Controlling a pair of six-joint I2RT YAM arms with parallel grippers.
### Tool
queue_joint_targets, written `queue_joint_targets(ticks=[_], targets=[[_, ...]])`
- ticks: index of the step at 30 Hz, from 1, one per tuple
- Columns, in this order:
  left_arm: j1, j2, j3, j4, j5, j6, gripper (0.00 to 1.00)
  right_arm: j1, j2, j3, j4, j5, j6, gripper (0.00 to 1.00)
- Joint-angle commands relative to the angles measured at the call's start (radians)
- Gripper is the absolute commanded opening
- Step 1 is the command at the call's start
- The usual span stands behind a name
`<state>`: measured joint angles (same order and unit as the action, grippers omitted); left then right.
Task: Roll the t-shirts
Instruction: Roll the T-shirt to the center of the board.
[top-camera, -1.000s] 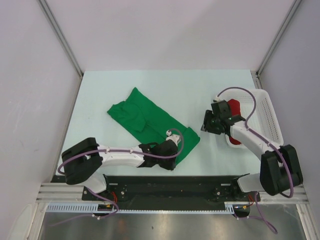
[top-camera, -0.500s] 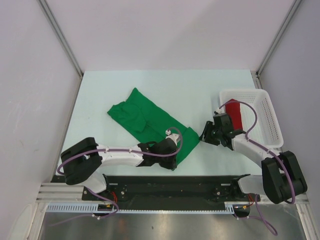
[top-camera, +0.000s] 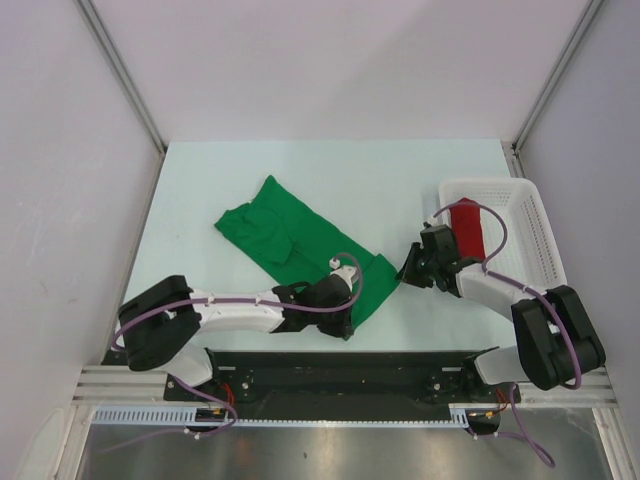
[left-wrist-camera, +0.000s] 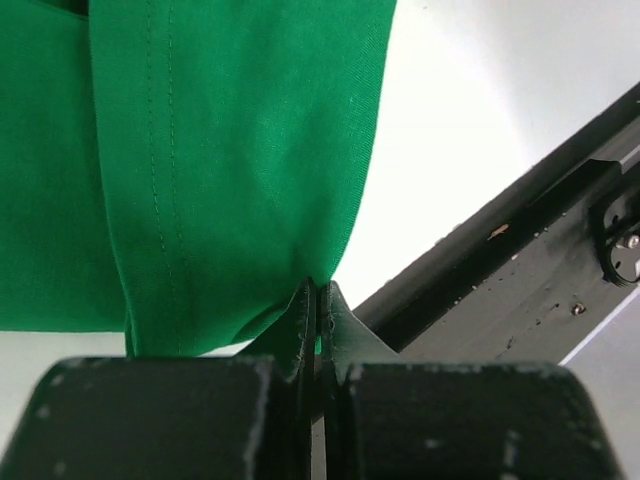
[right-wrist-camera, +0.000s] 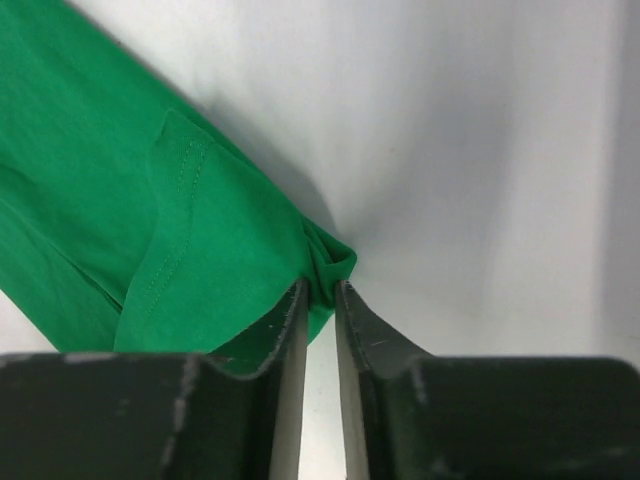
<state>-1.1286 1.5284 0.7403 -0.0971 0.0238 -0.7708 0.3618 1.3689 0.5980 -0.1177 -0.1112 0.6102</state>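
The green t-shirt (top-camera: 300, 235) lies folded in a long strip running diagonally across the table. My left gripper (top-camera: 348, 318) is shut on its near hem corner, and green cloth (left-wrist-camera: 230, 150) is pinched between the tips of that gripper (left-wrist-camera: 317, 285). My right gripper (top-camera: 405, 272) is at the strip's right hem corner. In the right wrist view a bunched fold of the green cloth (right-wrist-camera: 120, 200) sits between this gripper's (right-wrist-camera: 320, 285) narrow jaws. The red t-shirt (top-camera: 468, 230) lies rolled in the basket.
The white mesh basket (top-camera: 540, 230) stands at the table's right edge, just behind my right arm. The black base rail (left-wrist-camera: 520, 290) runs close to the left gripper. Grey walls enclose the table on three sides.
My right arm has lowered from just above the green t-shirt's right corner onto it, and its jaws have narrowed onto the cloth. The left arm has stayed put.
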Motion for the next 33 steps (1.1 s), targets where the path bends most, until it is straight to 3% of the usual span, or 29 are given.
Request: queue_joint_targets(ticks=[1, 8, 33], targets=[[0.019, -0.066, -0.021, 0.048, 0.027, -0.001, 0.00, 0.020, -0.001, 0.066, -0.025, 0.054, 0.000, 0.18], [0.065, -0.102, -0.056, 0.068, 0.059, 0.010, 0.00, 0.040, 0.042, 0.180, -0.172, 0.139, -0.018, 0.07], [0.133, -0.073, -0.136, 0.180, 0.134, -0.015, 0.00, 0.115, 0.225, 0.450, -0.399, 0.327, -0.122, 0.05]])
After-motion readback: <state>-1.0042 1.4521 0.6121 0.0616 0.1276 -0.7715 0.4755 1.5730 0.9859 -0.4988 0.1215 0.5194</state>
